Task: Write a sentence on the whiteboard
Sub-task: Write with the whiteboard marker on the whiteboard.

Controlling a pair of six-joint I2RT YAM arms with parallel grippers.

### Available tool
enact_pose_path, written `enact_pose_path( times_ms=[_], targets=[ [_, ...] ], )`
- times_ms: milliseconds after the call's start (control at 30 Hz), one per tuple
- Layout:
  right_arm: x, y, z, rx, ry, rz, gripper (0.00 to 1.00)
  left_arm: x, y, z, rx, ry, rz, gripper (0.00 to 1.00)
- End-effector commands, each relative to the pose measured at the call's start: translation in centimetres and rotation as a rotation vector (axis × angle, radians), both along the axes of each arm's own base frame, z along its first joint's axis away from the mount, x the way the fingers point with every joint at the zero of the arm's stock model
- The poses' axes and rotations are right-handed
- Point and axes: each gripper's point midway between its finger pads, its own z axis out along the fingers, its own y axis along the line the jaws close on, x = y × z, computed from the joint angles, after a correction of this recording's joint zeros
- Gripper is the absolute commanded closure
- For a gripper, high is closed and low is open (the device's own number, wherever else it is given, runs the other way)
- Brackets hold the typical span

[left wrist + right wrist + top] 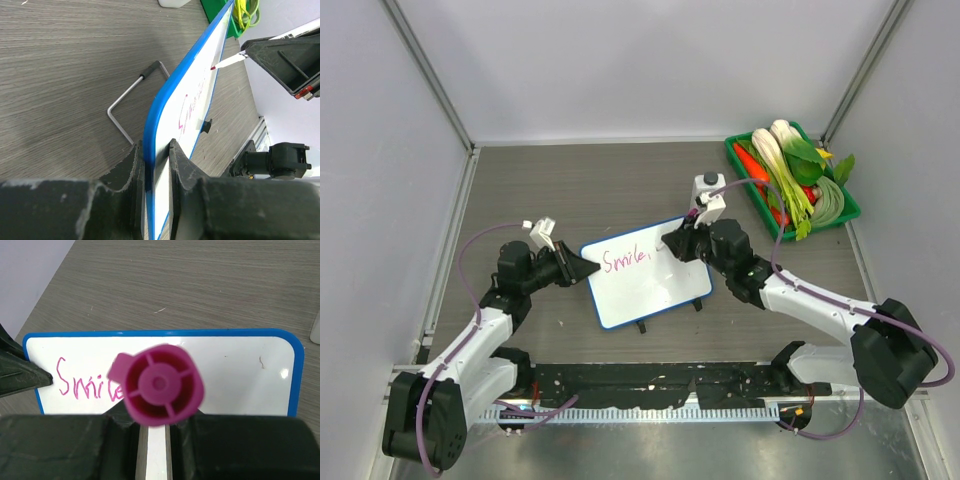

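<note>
The whiteboard (645,275) stands near the middle of the worktop (570,180), a little toward the near edge, with its face tilted up. One word of the sentence (625,259) is on it, in magenta at the upper left of the board: "Smile", with a small mark after it.

In the right wrist view the back end of the marker (160,385) covers the last letter of the word. The writing tip cannot be seen there. In the left wrist view the board is seen almost edge-on, so the writing is too squeezed to read. The tip of the marker is just at the board's face, but I cannot tell if it touches.

The left end effector (582,268) is clamped on the left rim of the board, one finger on each side. The right end effector (682,243) is clamped on the marker, at the board's upper right part.

A bent wire stand (135,92) lies on the worktop behind the board. It is hidden in the top view.

I count one board, one marker, two black feet (642,326) on the board's near rim, and one white bottle (708,188) beyond the board. One green tray (744,174) is at the far right corner. The vegetables (790,170) in it overlap too much to count.
</note>
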Motion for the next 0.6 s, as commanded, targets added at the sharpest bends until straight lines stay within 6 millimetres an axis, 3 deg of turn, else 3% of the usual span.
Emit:
enact_pose_path(
  times_ms=[0, 233, 567],
  targets=[
    [-0.8, -0.1, -0.3, -0.006, 0.005, 0.015, 0.99, 1.9, 4.1, -3.7, 0.2, 0.007, 0.178, 1.0],
    [-0.8, 0.1, -0.5, -0.006, 0.006, 0.015, 0.99, 1.9, 4.0, -3.7, 0.201, 0.007, 0.174, 1.0],
    [0.9, -0.2, 2.0, 0.011, -0.048, -0.062, 0.99, 1.9, 4.0, -3.6, 0.197, 0.004, 0.171, 1.0]
  ],
)
